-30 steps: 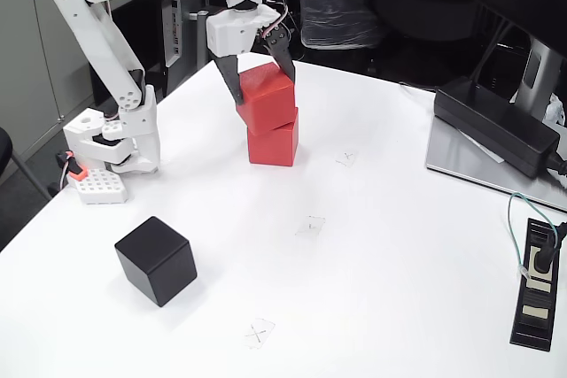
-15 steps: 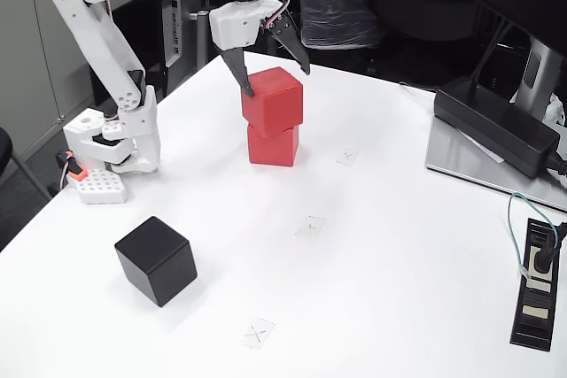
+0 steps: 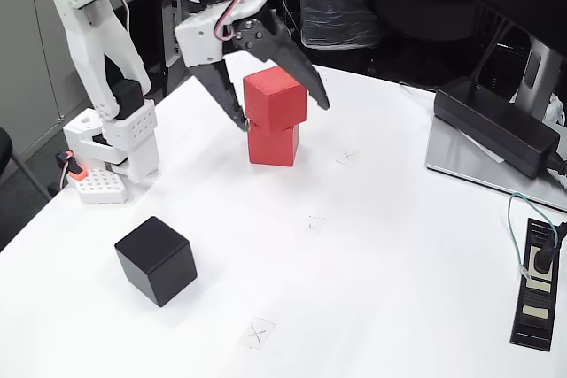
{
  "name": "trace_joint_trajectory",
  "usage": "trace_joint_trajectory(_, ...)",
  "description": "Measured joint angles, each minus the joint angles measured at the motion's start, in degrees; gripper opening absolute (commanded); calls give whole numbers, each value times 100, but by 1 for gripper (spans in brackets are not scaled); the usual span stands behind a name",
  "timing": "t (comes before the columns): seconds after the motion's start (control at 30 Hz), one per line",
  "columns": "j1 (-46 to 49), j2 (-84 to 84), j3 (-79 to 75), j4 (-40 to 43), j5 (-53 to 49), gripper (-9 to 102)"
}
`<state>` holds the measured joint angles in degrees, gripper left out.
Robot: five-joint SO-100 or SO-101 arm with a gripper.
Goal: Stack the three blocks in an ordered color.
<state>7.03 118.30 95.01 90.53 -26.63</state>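
Claw (image 3: 282,116) now lifted back, spread wide, clear of upper red block (image 3: 275,99), arm folded.

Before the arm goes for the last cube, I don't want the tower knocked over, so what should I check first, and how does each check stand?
1. Pincer open: ok, jaws spread wide.
2. Pincer free of the upper red block: ok, the fingers have moved clear of it.
3. Upper red block seated on lower red block: ok, though slightly twisted and overhanging.
4. Black block free to grasp: ok, alone on the table.
5. Path to black block: ok, open tabletop between.
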Motion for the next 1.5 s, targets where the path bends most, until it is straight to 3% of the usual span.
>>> trace_joint_trajectory(0.4,2751,0,1538,0,-1811,34)
trace_joint_trajectory(0.77,4210,9,1758,-44,-2874,35)
trace_joint_trajectory(1.2,4307,9,3516,-1591,-2892,35)
trace_joint_trajectory(1.5,4289,9,3823,-2303,-2602,34)
